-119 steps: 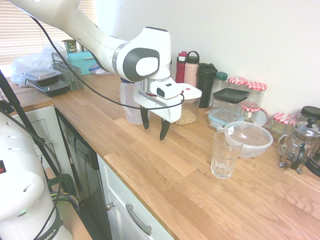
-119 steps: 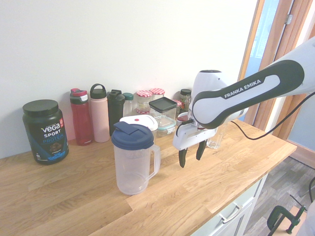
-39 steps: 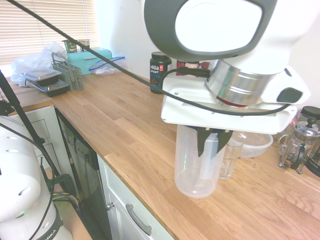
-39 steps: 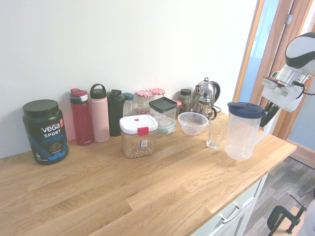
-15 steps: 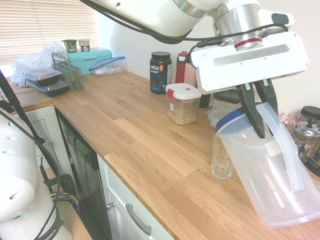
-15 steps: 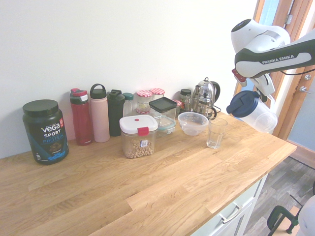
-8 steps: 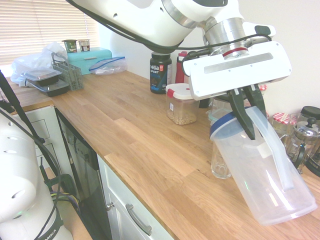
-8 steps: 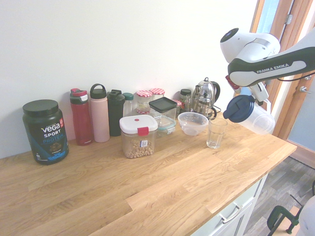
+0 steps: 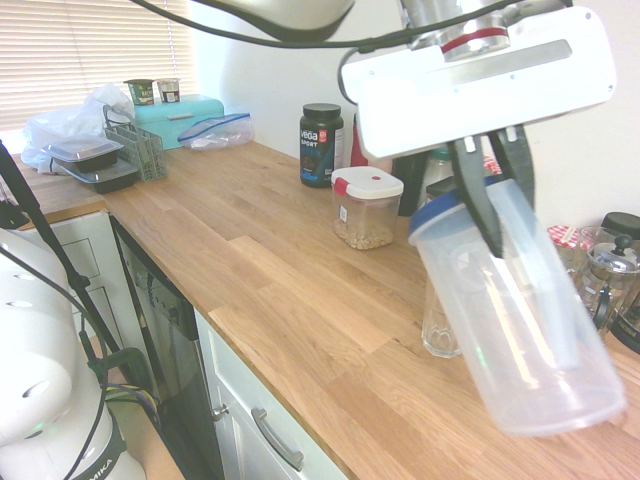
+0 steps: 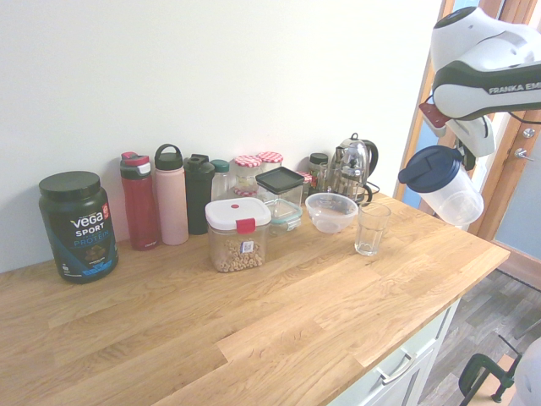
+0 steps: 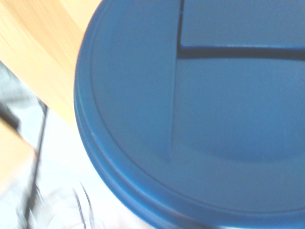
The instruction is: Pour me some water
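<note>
First exterior view shows the gripper (image 9: 495, 195) clamped on the tilted jug (image 9: 520, 320), lifted above the glass (image 9: 438, 330).

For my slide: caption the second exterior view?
End effector holds tilted blue-lidded clear plastic pitcher above clear drinking glass.

Clear plastic pitcher (image 9: 520, 320) with a matt-looking blue lid (image 11: 200, 109), over the smooth oiled-wood counter (image 10: 279, 313).

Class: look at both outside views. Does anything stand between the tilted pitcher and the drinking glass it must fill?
Nothing visible does. The pitcher hangs tilted in the pincer, apart from the glass, with only open air between them.
</note>
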`<state>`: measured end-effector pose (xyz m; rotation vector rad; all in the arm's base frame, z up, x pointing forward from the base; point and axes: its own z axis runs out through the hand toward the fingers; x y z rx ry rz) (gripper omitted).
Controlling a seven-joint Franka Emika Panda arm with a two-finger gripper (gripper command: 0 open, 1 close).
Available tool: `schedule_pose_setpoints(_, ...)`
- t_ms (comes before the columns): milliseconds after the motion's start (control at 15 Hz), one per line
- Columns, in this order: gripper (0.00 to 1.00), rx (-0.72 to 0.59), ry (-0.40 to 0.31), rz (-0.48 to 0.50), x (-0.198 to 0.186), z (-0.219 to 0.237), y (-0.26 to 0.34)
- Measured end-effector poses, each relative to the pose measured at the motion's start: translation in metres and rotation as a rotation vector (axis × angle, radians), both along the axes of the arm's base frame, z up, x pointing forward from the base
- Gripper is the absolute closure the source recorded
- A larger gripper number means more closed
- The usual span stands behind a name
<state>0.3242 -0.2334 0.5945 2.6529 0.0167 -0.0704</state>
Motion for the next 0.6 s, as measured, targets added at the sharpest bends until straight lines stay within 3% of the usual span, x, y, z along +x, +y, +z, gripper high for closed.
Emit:
schedule_pose_setpoints(400, 1.0, 0.231, -0.165, 0.145, -0.06, 0.025, 0.078)
schedule_pose_setpoints(600, 1.0, 0.341, -0.243, 0.086, -0.061, 0.023, 0.146)
